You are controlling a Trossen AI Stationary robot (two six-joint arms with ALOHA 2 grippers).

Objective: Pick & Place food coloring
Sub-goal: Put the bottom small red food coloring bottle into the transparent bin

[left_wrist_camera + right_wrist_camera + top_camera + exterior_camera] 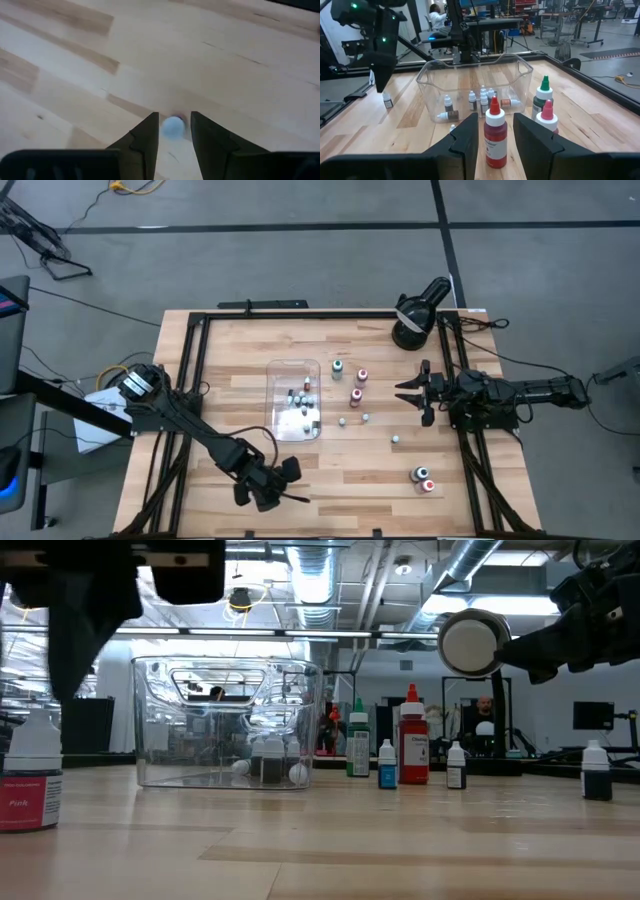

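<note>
The food coloring is many tiny bottles. Several lie or stand in the clear tray (295,370) (225,720). Green-, red- and pink-capped bottles (356,395) (412,735) stand on the table right of the tray, with smaller ones (396,439) nearer. My left gripper (268,488) (175,122) points down near the table's near edge, open. A white-capped bottle labelled pink (30,775) stands on the table below it, and its cap (173,127) shows between the fingers. My right gripper (408,393) (495,116) is open and level at the right side, pointing at a red bottle (495,137).
A black round lamp-like device (415,320) (470,640) stands at the far right corner. Two more bottles (423,479) stand near the right near corner. A black frame (190,380) edges the table. Bare wood (340,500) lies between the left gripper and those bottles.
</note>
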